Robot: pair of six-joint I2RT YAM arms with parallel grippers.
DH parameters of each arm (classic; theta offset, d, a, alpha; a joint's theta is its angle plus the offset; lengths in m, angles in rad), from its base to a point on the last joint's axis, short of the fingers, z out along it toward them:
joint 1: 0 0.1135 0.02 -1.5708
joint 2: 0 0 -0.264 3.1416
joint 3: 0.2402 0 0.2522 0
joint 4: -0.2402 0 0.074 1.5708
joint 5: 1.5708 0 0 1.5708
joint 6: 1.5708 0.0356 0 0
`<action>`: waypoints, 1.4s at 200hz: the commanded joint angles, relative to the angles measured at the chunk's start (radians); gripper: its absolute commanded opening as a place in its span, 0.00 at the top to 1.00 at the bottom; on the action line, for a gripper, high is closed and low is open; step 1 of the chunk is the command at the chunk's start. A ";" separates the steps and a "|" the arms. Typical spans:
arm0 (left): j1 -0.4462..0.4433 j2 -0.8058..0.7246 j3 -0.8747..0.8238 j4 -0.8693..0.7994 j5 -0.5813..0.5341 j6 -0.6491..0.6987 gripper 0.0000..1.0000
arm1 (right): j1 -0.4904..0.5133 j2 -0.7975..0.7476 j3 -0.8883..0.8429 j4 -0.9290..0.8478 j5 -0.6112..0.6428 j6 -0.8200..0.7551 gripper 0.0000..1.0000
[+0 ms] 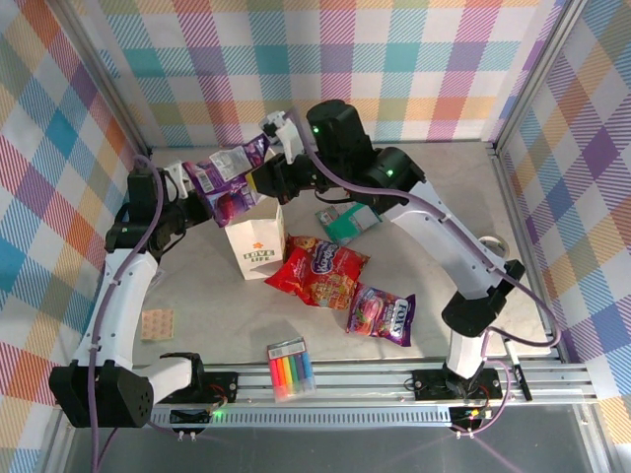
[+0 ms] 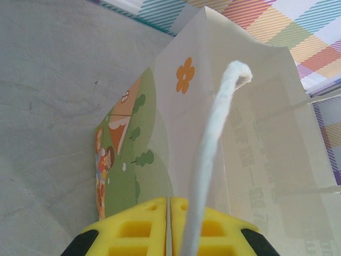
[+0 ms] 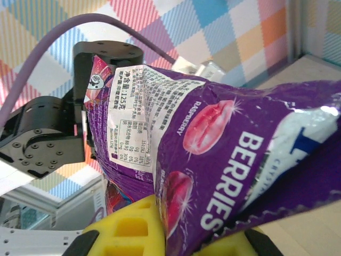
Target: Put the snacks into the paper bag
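Gripping purple packet [image 3: 240, 149] in right hand [image 3: 178, 232], 11 o'clock of paper bag [image 1: 258, 251]; left hand shut beside its rim. Next, lower in.

Bright, even light cast only soft shadows on the worktop [image 1: 197, 296], and the left fingers [image 2: 133, 229] at 6 o'clock looked slightly blurred.

This is a lab robot cell. Checked panels [image 1: 394, 59] wall the upper frame; an aluminium rail [image 1: 365, 382] crosses the bottom edge.
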 commanded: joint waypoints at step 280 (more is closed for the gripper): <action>0.014 -0.030 -0.023 0.030 0.017 0.007 0.90 | -0.124 0.318 0.166 0.155 -0.285 -0.010 0.92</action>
